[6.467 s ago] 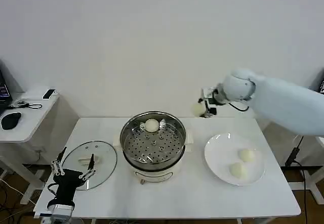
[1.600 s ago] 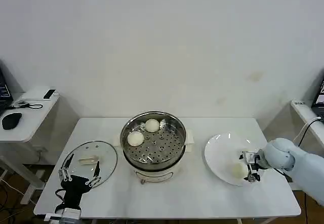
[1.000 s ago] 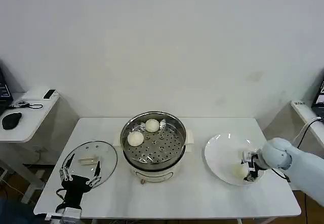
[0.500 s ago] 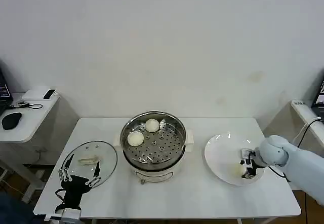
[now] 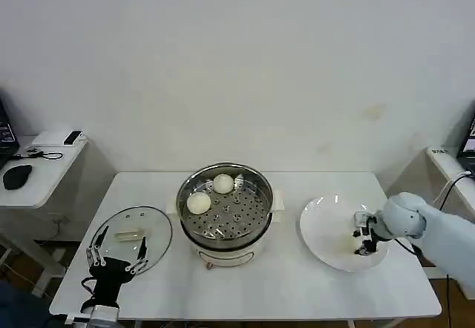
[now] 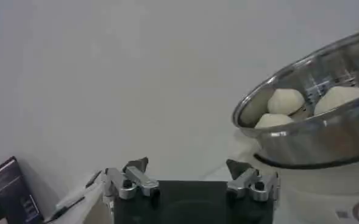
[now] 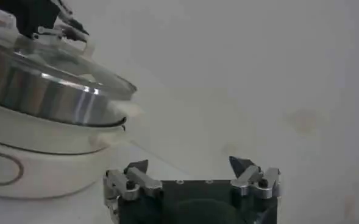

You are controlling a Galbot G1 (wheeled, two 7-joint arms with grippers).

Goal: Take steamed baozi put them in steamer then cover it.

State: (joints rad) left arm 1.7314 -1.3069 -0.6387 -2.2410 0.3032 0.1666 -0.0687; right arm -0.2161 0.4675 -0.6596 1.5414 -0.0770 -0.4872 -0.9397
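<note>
The steamer (image 5: 224, 208) stands mid-table with two steamed baozi (image 5: 198, 202) (image 5: 223, 184) on its perforated tray. My right gripper (image 5: 364, 240) hangs low over the white plate (image 5: 323, 220), open, with nothing between its fingers in the right wrist view (image 7: 188, 163). One pale baozi (image 5: 346, 246) lies on the plate just beside it. My left gripper (image 5: 115, 257) rests open at the near edge of the glass lid (image 5: 133, 235). In the left wrist view (image 6: 186, 165) it faces the steamer (image 6: 313, 131) and its baozi (image 6: 287, 100).
The glass lid lies flat on the table left of the steamer. A side table (image 5: 33, 168) with a mouse and cables stands at the far left. The right wrist view shows the steamer's steel wall (image 7: 45, 94) ahead.
A second baozi now sits in the steamer; earlier my right gripper carried it behind the plate. That gripper has come down onto the plate and shifted slightly toward its far side.
</note>
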